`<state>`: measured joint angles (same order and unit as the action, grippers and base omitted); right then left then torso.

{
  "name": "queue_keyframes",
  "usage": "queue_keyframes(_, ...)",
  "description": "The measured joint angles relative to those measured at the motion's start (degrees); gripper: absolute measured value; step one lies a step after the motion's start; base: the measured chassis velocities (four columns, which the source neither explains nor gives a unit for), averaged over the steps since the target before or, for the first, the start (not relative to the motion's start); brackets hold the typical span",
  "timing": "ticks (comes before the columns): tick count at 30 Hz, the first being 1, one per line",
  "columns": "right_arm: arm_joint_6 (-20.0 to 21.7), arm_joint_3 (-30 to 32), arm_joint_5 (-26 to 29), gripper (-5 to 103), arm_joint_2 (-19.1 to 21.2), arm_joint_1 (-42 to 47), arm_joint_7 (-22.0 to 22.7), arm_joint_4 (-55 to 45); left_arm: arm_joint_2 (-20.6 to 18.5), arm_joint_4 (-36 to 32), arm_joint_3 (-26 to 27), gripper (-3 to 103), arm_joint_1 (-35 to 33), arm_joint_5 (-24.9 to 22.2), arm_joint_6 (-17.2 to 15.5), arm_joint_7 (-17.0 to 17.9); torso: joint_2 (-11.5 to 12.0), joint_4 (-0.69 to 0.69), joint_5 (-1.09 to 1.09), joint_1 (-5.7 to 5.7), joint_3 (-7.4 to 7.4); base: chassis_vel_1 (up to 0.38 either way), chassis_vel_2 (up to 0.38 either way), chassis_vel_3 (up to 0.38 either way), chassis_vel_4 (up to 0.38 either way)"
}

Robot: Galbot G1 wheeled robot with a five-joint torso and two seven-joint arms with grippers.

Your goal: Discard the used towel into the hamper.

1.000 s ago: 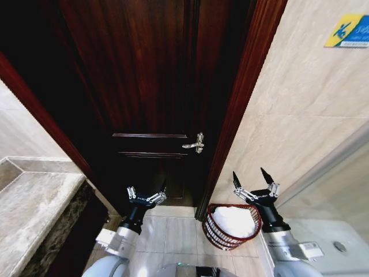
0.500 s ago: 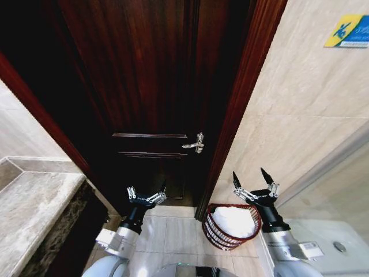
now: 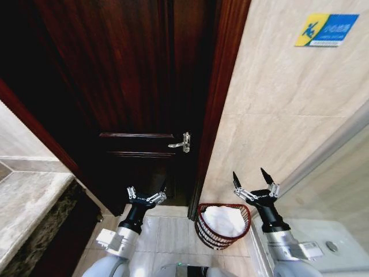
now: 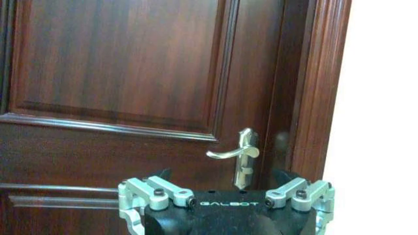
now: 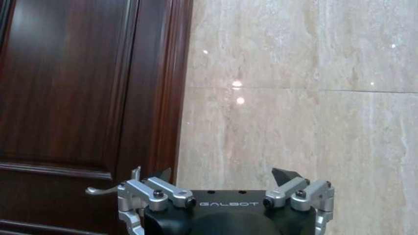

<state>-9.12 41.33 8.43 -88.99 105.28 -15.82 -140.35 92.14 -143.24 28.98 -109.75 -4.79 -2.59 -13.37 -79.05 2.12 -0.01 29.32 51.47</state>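
While both my grippers hang spread wide and empty, left (image 3: 146,195) at 7 o'clock, right (image 3: 252,179) at 5, the hamper (image 3: 203,232) sits between them holding a white towel (image 3: 223,219).

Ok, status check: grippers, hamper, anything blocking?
Left gripper open, empty, raised before the door. Right gripper open, empty, above hamper. White towel already inside. Nothing in the way.

Bathroom, beige marble-look wall tiles (image 3: 277,104), dark wooden door (image 3: 127,86), stone counter (image 3: 23,208), tiled floor (image 3: 167,231)
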Motion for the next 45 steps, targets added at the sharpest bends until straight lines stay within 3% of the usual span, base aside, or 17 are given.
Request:
queue_keyframes(19,0.0,0.0,0.0,100,0.0,0.0,0.0,0.0,0.0,0.0,0.0,100,0.0,0.0,0.0,0.0,0.0,0.00,0.02,0.01,0.00,0.026,0.008,-0.024,0.008)
queue_keyframes(45,0.0,0.0,0.0,100,0.0,0.0,0.0,0.0,0.0,0.0,0.0,100,0.0,0.0,0.0,0.0,0.0,0.01,0.00,-0.01,0.00,0.127,-0.135,-0.126,0.140)
